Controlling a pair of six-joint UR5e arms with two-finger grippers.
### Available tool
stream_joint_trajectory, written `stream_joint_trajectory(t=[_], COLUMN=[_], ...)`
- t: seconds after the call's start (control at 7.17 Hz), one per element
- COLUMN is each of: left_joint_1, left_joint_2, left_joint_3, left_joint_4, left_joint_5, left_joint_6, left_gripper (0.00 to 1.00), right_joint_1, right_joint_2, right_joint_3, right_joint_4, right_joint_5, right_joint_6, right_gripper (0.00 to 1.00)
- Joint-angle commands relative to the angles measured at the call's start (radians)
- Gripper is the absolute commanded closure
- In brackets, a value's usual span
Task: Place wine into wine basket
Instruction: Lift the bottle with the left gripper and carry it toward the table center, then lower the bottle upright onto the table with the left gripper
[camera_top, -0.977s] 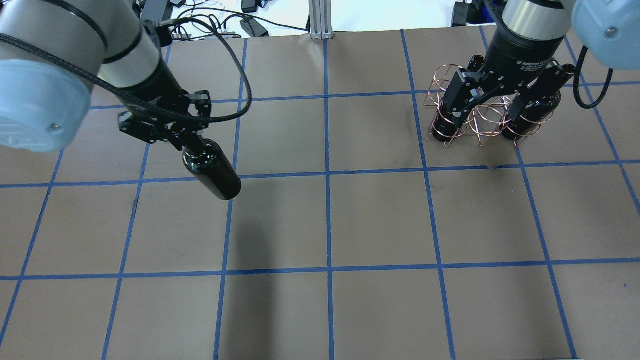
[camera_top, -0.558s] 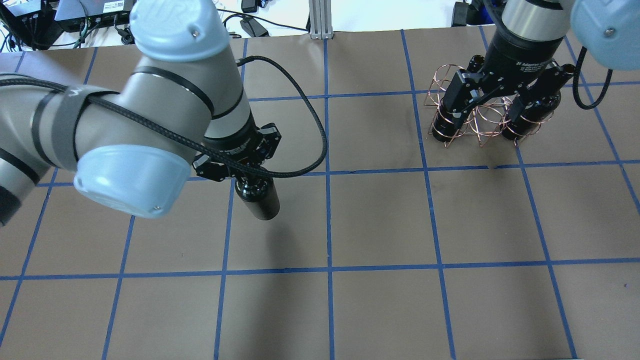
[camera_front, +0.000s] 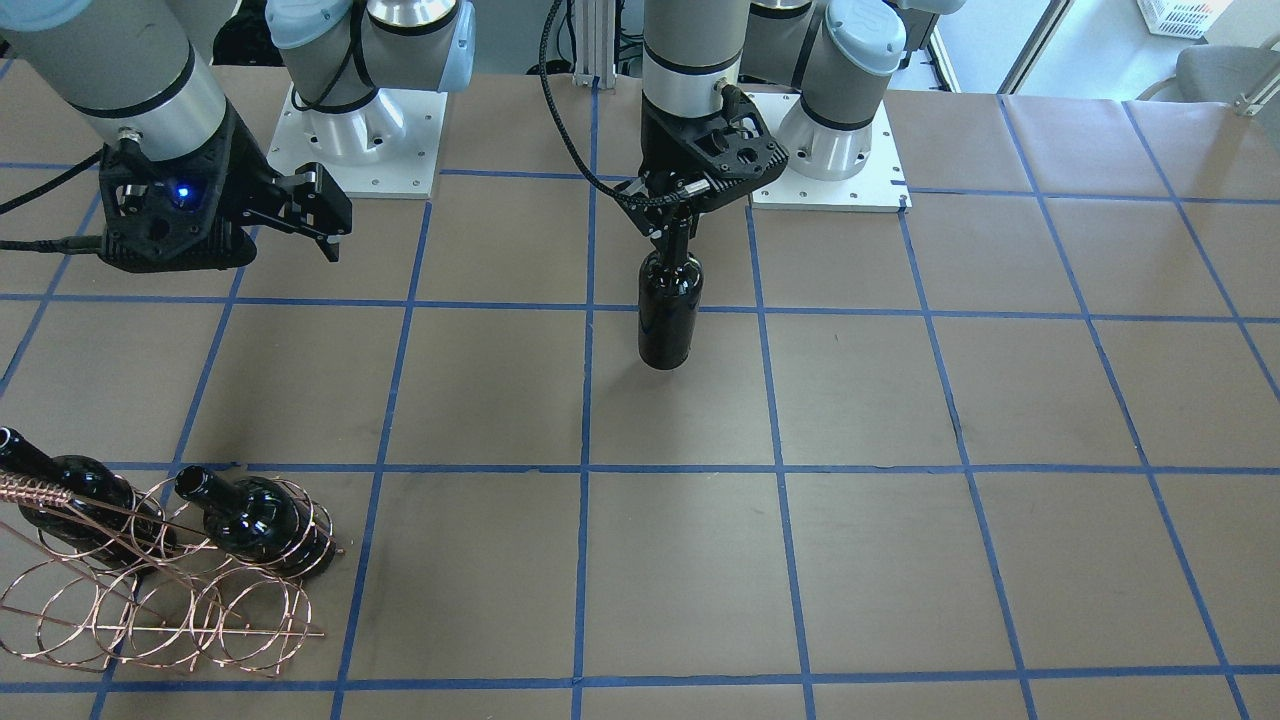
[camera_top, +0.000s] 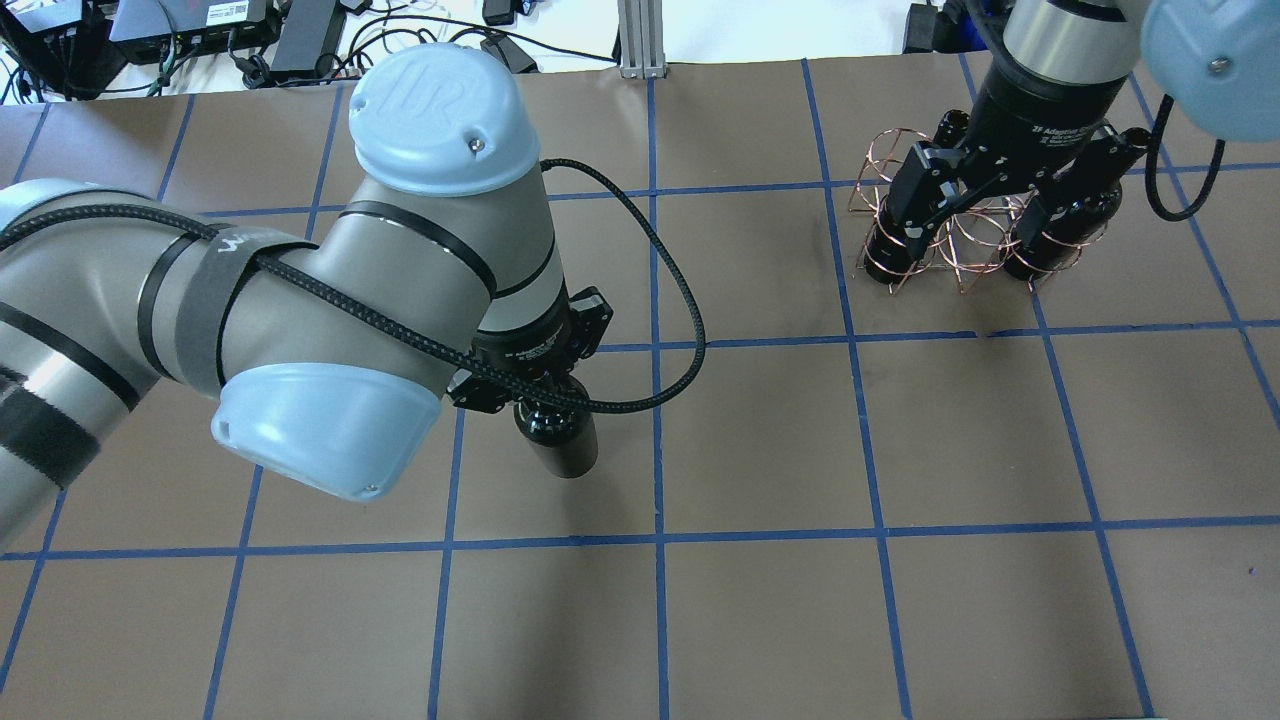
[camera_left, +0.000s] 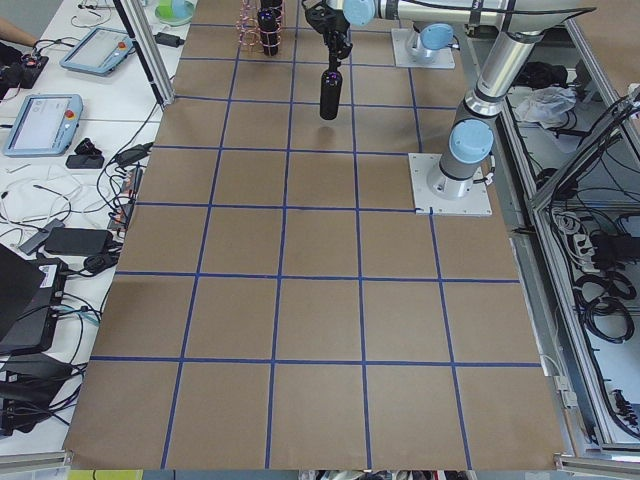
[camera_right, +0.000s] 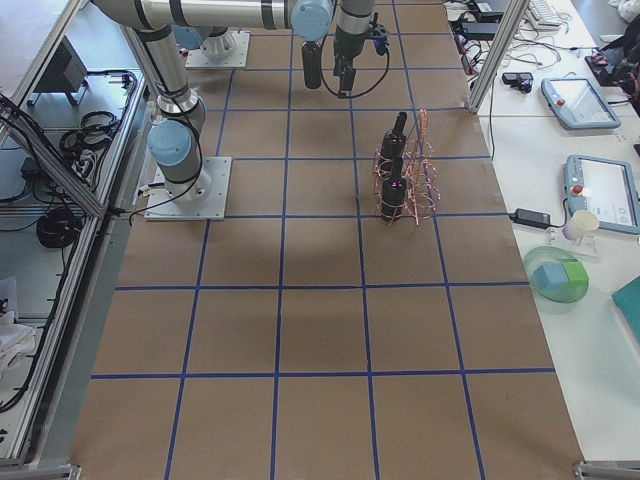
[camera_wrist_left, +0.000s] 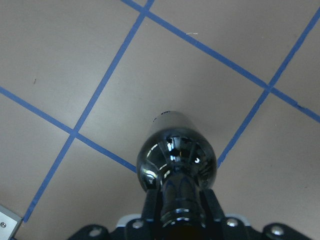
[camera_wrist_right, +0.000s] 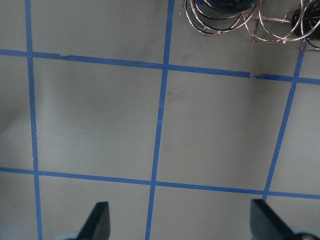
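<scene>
Brown paper covers the table (camera_front: 900, 560), ruled into squares by blue tape (camera_front: 780, 467). Near the middle, the wine (camera_front: 669, 320) hangs upright with its neck up, and its base appears to be just off the paper. The left gripper (camera_front: 676, 222) has it by the neck: its fingers (camera_wrist_left: 149, 207) are clamped on either side of the glass, just above the rounded shoulders. From the wrist camera the dark body points straight down, beside a crossing of 2 tape lines. A black braided cable (camera_top: 660, 300) loops out from the left wrist and back over the arm. The basket (camera_front: 150, 600) stands well apart from the wine, on the robot's right and toward the operators' edge of the table. 2 more bottles (camera_top: 890, 240) stand neck-up in rings on its robot-facing side, with an empty ring between them. The other rings hold nothing, and the twisted handle (camera_front: 40, 490) rises beside 1 bottle. The right gripper (camera_wrist_right: 181, 212) hangs high on the robot's side of the basket, with its jaws spread wide and nothing between them. Its wrist camera looks down on bare paper, and the basket's rings show only along the top edge of that view. Both arms rise from white base plates (camera_front: 360, 150) at the robot's edge of the table.
</scene>
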Motion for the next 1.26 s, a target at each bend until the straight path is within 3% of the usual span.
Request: stream_joint_trajectory(t=[0.0, 0.14, 1.12], left_joint_1=[0.001, 0.001, 0.007], left_joint_2=[0.002, -0.006, -0.013], left_joint_3=[-0.007, -0.007, -0.034], left_joint_4=[-0.043, -0.042, -0.057], left_joint_5=[-0.038, -0.070, -0.062], left_joint_6=[-0.004, -0.006, 0.028], left_gripper=[0.88, 0.88, 0.88], right_joint_1=[0.000, 0.000, -0.001], right_joint_2=[0.000, -0.002, -0.031], right_joint_3=[0.004, 0.004, 0.002], right_joint_4=[0.000, -0.001, -0.011], right_joint_5=[0.000, 0.000, 0.005], right_joint_6=[0.001, 0.001, -0.005], right_gripper=[0.00, 0.00, 0.00])
